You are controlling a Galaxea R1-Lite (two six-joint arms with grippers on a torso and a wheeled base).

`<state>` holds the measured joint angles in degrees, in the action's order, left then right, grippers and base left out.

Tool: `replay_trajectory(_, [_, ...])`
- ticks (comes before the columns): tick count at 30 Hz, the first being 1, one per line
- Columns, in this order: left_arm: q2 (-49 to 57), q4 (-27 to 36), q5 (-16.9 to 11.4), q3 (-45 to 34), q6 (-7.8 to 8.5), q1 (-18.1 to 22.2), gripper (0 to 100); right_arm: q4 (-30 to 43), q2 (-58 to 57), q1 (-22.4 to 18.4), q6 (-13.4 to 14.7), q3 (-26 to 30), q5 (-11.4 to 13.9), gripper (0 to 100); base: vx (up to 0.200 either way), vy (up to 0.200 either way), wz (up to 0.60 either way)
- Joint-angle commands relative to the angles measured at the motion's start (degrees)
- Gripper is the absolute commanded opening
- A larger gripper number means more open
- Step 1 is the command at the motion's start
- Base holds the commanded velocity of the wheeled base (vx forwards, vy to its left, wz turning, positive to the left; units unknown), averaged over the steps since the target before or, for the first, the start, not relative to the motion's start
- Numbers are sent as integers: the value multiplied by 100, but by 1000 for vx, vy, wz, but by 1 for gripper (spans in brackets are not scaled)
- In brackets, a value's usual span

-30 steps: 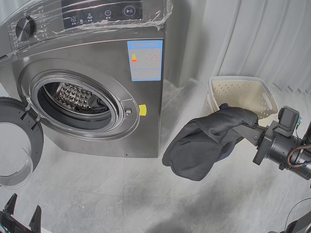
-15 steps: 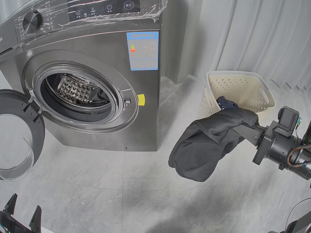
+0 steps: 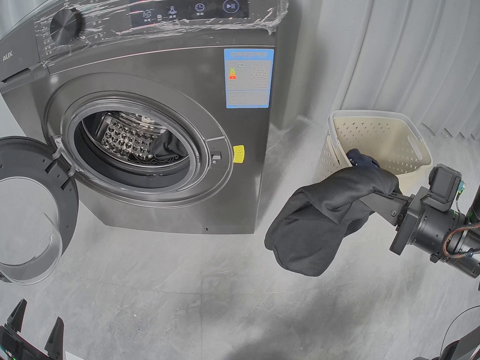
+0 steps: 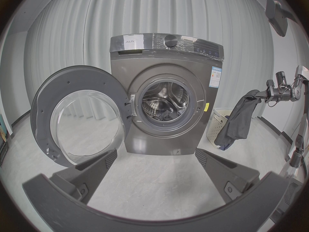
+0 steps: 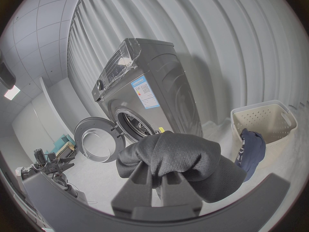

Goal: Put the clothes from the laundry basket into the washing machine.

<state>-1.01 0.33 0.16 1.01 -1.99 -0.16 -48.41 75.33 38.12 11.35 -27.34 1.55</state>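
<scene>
Over tiles (image 3: 200, 301): garment (image 3: 320, 221) (probably trousers) vertical.

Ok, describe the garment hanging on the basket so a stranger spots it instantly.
Right of the washing machine stands a cream laundry basket. A navy garment drapes over its near rim. Unlike the black cloth held by the right pincer, it is blue and touches the basket.

washing machine (image 3: 150, 76) front: blue label (image 3: 248, 78) | yellow sticker (image 3: 239, 154) | play-pause sign (image 3: 230, 5) | fine print illegible

Black garment (image 3: 315, 226), cream star-patterned basket (image 3: 385, 138)
</scene>
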Motion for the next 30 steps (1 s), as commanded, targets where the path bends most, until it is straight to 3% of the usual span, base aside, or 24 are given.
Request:
replay_trajectory(1, [66, 2, 2, -84, -3, -2, 100, -2, 8, 2, 8, 1, 3, 0, 0, 200, 0])
replay_trajectory(11, [66, -7, 2, -84, 14, -2, 100, -2, 0, -6, -1, -8, 3, 0, 0, 20, 0])
replay_trajectory(23, [66, 2, 2, -84, -3, -2, 100, -2, 131, -6, 25, 10, -23, 0, -200, 0, 0])
replay_trajectory(30, [66, 2, 2, -84, 5, -2, 100, -11, 131, -15, 25, 1, -32, 0, 0, 0, 0])
